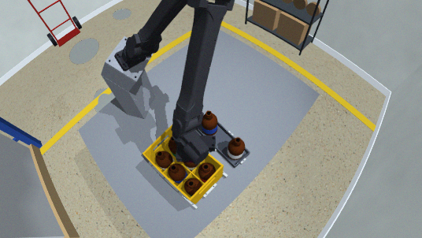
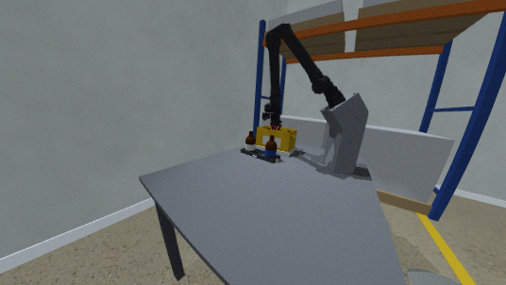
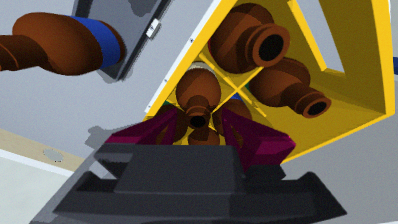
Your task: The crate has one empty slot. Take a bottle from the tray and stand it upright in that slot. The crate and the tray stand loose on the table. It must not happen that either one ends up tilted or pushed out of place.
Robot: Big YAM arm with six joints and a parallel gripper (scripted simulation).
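Note:
The yellow crate [image 1: 207, 189] [image 2: 289, 142] [image 3: 350, 107] holds several brown bottles. In the wrist view a brown bottle with a whitish label [image 3: 198, 89] stands in a crate slot, seemingly upright, its neck between my fingers. My gripper [image 2: 276, 126] [image 3: 199, 111] is open, with a gap on both sides of that neck, just above the crate. The fingertips are hidden in the top view. The dark tray [image 1: 223, 153] [image 3: 136, 30] carries a blue-label bottle [image 1: 209, 121] [image 2: 271, 147] [image 3: 70, 47] and a white-label bottle [image 1: 236, 147] [image 2: 250, 141], both upright.
The tray lies close beside the crate's long side. Neighbouring bottles [image 3: 230, 40] [image 3: 277, 82] stand in the crate close to my fingers, and the crate walls rise around them. The arm's grey pedestal [image 1: 127, 87] [image 2: 351, 137] stands on the table behind the crate.

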